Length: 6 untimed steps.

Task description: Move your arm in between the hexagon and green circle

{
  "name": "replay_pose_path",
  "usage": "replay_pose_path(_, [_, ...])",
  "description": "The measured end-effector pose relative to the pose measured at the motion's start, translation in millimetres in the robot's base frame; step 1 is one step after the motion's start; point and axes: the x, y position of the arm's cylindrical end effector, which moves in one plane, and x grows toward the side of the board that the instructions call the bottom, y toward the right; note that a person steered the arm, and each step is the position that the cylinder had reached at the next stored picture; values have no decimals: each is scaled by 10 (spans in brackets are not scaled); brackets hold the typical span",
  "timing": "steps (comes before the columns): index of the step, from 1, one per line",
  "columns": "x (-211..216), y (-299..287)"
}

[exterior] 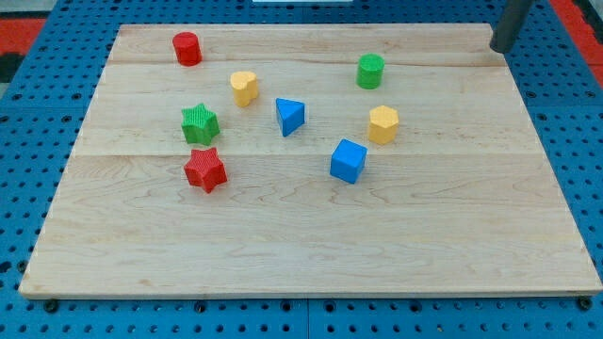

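At the view's top right corner, just at the board's (311, 264) edge: my tip (499, 50), the lower end of a dark rod, touching no block. No jaws to open or shut here, only a plain rod; nothing held.

Toward the view's left and slightly down from my tip: the two task blocks, well apart from it. Nearer the top, a green circle (370, 71), an upright round cylinder. Below it and a touch to the right, a yellow hexagon (382, 124). Between these two, a bare strip of wood, with neither block touching the other. That strip appears to be the goal. From my tip, a slanting path down and to the left, probably passing to the right of the green circle and above the yellow hexagon. Main risk, by judgement: clipping the green circle or the yellow hexagon on entering the gap.

Elsewhere on the board: a blue cube (348, 160) just below and left of the yellow hexagon; a blue triangle (290, 116) near the centre; a yellow heart (244, 88) left of that; a red cylinder (187, 48) near the top left; a green star (199, 122) and a red star (204, 169) close together at the left.

No containers anywhere; every block sitting straight on the wood.
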Motion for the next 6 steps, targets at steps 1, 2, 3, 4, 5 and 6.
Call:
replay_pose_path(1, [84, -334])
replay_pose_path(2, [407, -545])
replay_pose_path(3, [817, -623])
replay_pose_path(4, [699, -894])
replay_pose_path(5, [930, -1233])
replay_pose_path(6, [990, -2167])
